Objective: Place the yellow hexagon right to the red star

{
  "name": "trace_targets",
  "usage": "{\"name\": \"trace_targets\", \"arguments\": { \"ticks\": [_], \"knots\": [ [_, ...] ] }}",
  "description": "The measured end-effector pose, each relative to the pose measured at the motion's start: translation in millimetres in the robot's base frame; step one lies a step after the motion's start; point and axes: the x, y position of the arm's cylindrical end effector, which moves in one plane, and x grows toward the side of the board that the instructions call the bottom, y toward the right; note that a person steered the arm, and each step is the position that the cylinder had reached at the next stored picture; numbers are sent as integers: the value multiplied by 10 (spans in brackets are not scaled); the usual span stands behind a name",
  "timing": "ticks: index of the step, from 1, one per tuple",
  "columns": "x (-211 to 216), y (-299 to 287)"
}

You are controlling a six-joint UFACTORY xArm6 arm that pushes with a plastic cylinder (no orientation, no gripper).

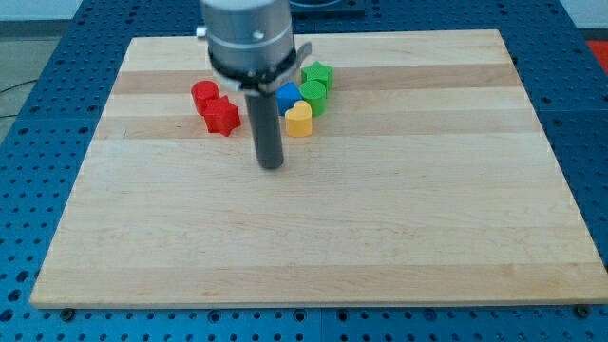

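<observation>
A red star [222, 117] lies at the upper left of the wooden board [313, 237], touching a second red block [203, 93] just above and left of it. A yellow block [298, 121] lies right of the star with a gap between them; it has a notch in its top and its shape is not clear. No other yellow block shows. My tip [272, 166] rests on the board below the gap between the star and the yellow block, touching neither. The rod and arm body hide the board behind them.
A blue block [288, 95] sits just above the yellow one, partly behind the rod. Two green blocks [316, 74] [313, 96] sit to the blue block's right. The board's edges border a blue perforated table [38, 190].
</observation>
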Motion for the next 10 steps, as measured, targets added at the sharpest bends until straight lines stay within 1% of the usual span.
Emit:
{"name": "trace_targets", "arguments": {
  "ticks": [1,2,3,4,5,6,7,8,10],
  "knots": [
    [-403,-131],
    [-629,-314],
    [-939,-658],
    [-1430,-845],
    [-1697,-639],
    [-1367,-383],
    [-634,-383],
    [-516,-386],
    [-538,-467]
  ]
}}
